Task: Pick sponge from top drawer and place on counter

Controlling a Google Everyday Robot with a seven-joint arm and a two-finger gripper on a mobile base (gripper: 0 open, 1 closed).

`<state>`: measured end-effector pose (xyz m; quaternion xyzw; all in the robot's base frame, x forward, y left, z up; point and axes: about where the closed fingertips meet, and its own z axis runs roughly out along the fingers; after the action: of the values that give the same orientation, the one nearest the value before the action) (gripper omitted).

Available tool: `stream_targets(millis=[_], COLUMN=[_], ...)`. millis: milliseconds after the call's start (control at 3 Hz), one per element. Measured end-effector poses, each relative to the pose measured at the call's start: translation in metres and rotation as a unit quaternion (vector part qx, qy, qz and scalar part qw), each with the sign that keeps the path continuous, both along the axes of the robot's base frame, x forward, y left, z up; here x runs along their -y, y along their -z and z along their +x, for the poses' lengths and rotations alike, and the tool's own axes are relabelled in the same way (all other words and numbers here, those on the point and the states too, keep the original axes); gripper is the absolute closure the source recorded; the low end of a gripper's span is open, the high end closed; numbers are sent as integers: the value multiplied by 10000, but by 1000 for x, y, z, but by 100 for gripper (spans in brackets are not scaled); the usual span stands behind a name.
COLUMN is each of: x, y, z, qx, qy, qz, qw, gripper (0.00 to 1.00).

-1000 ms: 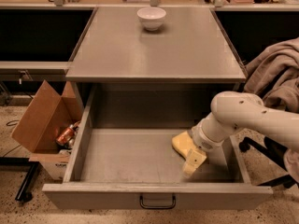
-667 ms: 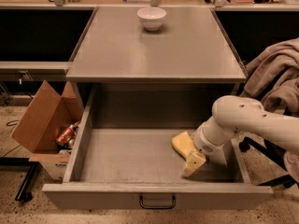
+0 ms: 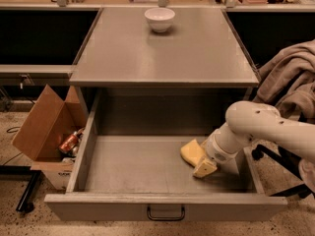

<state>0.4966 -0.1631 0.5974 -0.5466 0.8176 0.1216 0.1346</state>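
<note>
The top drawer [image 3: 123,208] is pulled fully open, with its dark handle [image 3: 166,213] at the front centre. The pale yellow sponge [image 3: 190,151] lies on the drawer floor, right of the middle. My gripper [image 3: 204,168] reaches down into the drawer from the right on a white arm [image 3: 256,127]. It sits right against the sponge's right front side. The gripper's wrist covers part of the sponge. The grey counter [image 3: 162,53] is the cabinet top above the drawer.
A white bowl [image 3: 159,18] stands at the back of the counter. An open cardboard box [image 3: 47,132] with cans sits on the floor to the left of the drawer. A chair draped with a beige cloth [image 3: 290,82] is at the right.
The arm has shifted very slightly to the right. The sponge and the drawer have not moved.
</note>
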Motion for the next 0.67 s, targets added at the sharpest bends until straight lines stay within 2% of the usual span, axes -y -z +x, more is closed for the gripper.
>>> stream_targets(millis=[333, 667], x=[0, -11], y=[-4, -51], z=[0, 14], qx=[12, 522], qy=[1, -18], qz=[5, 377], qw=[10000, 9979], gripper=[86, 100])
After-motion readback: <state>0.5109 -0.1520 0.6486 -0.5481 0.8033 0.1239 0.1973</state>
